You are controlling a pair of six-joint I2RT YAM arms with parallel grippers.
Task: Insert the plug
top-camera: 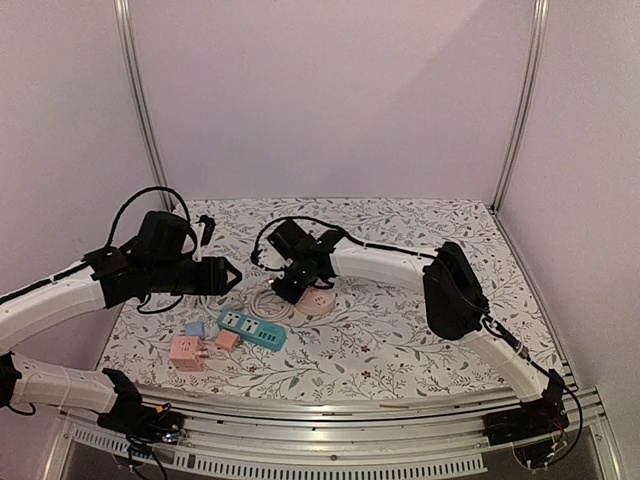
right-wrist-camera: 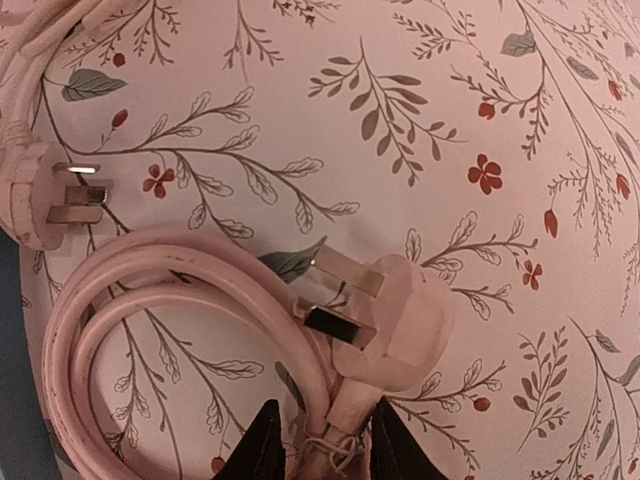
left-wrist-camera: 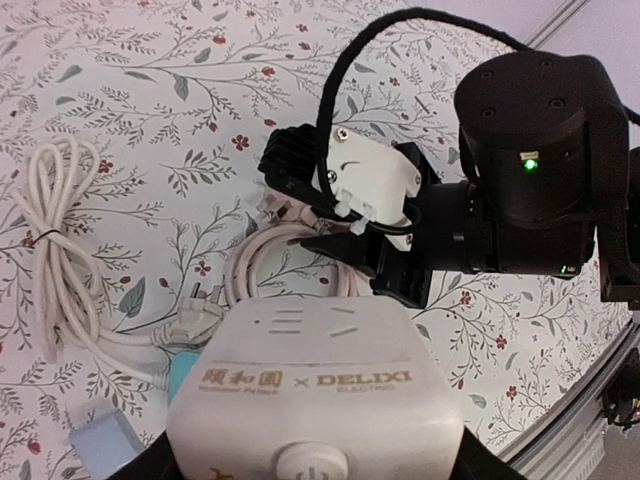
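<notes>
R gripper (right-wrist-camera: 325, 445) is pinched on the cord neck of the pink plug (right-wrist-camera: 395, 325), which lies flat on the flowered table (right-wrist-camera: 450, 90). Prongs point away from the fingers, up-left in the wrist view, w/ the long axis in line w/ the grip. L gripper (left-wrist-camera: 315, 468) clamps the white socket block (left-wrist-camera: 310, 385) just left of R, slots facing up. Next, prob: lift plug, swing prongs toward those slots; R arm is nearer & does the travelling
</notes>
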